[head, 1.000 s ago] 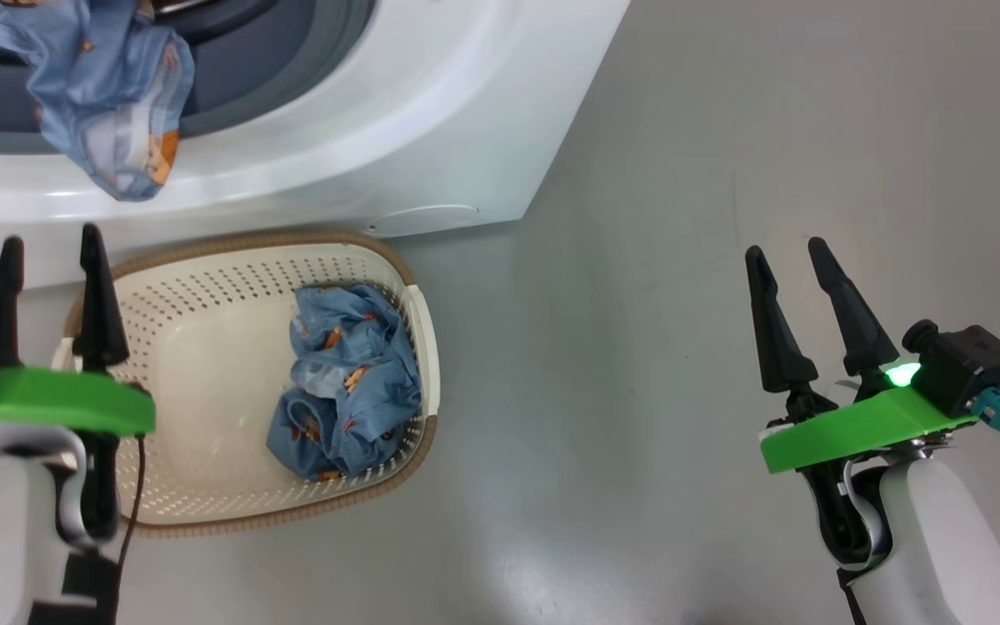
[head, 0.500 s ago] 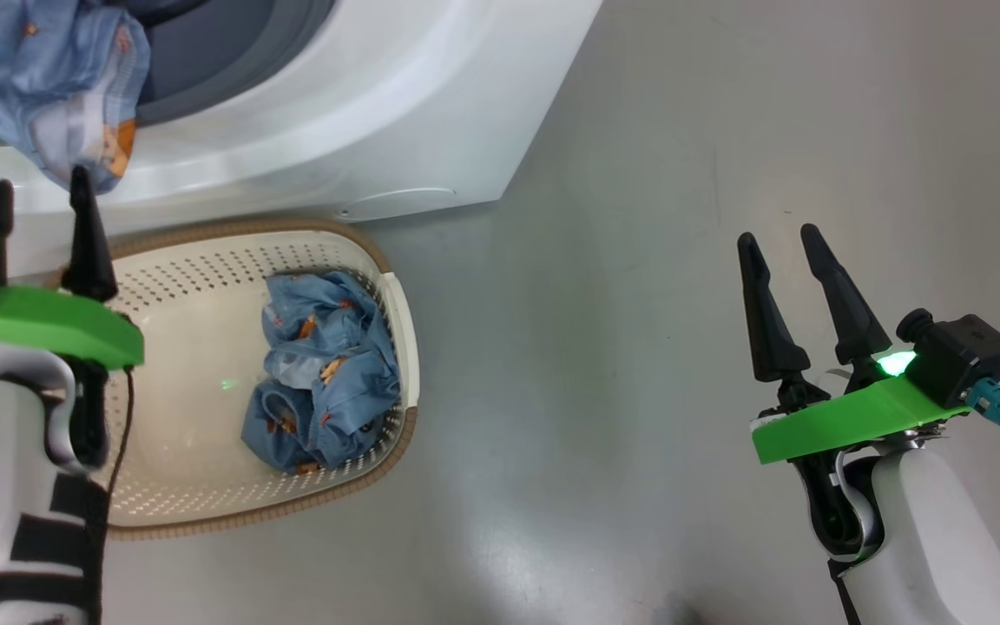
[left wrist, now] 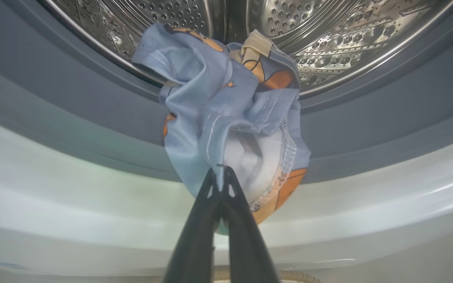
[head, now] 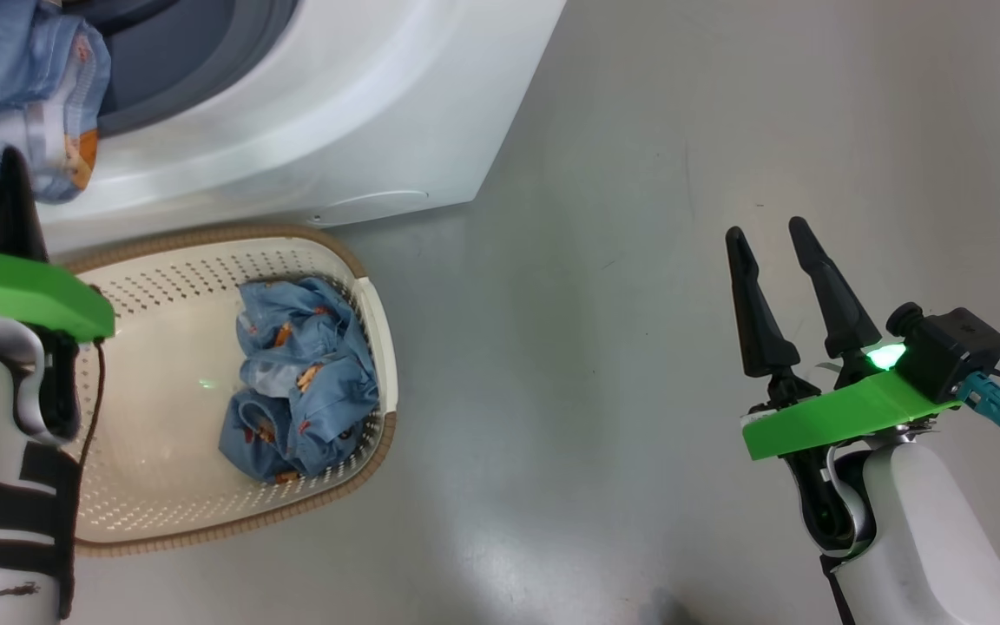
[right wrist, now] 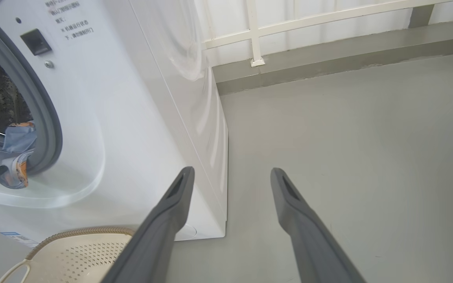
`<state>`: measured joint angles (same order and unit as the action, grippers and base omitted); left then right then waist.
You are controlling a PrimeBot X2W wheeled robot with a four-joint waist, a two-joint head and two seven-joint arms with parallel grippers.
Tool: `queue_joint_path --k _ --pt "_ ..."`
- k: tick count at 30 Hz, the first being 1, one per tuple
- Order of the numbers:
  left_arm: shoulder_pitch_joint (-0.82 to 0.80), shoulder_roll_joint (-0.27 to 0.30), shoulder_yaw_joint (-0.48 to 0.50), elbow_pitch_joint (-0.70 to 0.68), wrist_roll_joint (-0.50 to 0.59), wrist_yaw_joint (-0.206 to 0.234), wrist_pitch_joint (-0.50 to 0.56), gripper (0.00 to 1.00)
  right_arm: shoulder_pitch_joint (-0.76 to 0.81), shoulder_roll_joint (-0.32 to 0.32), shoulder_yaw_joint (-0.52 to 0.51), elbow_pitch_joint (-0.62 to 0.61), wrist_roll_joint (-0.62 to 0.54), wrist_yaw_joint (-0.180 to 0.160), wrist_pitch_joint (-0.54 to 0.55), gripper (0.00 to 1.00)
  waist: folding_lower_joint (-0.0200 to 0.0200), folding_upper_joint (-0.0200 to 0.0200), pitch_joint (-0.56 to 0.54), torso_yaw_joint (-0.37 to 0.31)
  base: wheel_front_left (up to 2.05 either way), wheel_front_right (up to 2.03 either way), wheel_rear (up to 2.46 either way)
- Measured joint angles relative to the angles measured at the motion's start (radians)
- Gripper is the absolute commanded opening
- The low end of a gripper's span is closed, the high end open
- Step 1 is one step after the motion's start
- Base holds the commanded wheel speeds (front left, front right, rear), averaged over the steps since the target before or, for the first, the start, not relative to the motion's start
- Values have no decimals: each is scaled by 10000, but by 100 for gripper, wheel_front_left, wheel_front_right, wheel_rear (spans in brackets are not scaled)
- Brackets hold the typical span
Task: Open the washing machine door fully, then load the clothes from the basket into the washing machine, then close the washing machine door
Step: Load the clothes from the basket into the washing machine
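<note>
I see a smooth grey floor [head: 639, 304] all around me. Far off, a low grey step [right wrist: 328, 59] runs along it. A white fence [right wrist: 251, 19] stands on that step, one post touching it.

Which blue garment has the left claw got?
The garment draped out of the washing machine's drum over the grey gasket; the left claw pinches its lower edge. The other clothes lie bunched in the basket.

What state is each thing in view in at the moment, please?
Washing machine, opening uncovered, drum visible.
Hanging garment, draped over the grey seal, half out.
Basket, on the floor, holding bundled clothes.
Left gripper, shut on the hanging garment's lower edge.
Right gripper, open, empty.
</note>
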<state>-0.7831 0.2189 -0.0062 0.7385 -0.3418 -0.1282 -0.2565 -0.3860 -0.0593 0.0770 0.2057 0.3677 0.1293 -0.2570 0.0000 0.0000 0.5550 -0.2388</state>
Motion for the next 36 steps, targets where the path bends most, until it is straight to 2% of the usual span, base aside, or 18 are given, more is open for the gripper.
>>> queue_joint_path --k 6,10,20,23,25,28,36 --pt "-208 98 -395 -825 -4 0 0 0 4 23 -23 -4 21 0 0 100 0 0 -5 17 0 0 0" --pt "-819 240 -593 -723 -130 0 0 0 2 33 90 2 128 0 0 100 0 0 37 -6 0 0 0" --pt "-3650 1160 -1797 1900 -466 0 0 0 -68 50 830 36 683 0 0 100 0 0 138 -495 0 0 0" --pt "-4411 1409 -1724 1879 -476 0 2 0 -70 50 936 31 767 -2 0 100 0 0 185 -694 0 0 0" --pt "-4882 1526 -1296 1352 -403 61 -2 0 -76 48 970 6 771 0 0 100 0 0 264 -790 0 0 0" --pt "-5106 1565 -947 1051 -134 167 -6 0 -88 52 1003 -8 844 0 0 100 0 0 386 -932 0 0 0" --pt "-5005 1490 -1532 3072 767 148 -2 0 -101 56 1066 -17 903 -2 0 100 1 0 550 -1181 0 0 0"
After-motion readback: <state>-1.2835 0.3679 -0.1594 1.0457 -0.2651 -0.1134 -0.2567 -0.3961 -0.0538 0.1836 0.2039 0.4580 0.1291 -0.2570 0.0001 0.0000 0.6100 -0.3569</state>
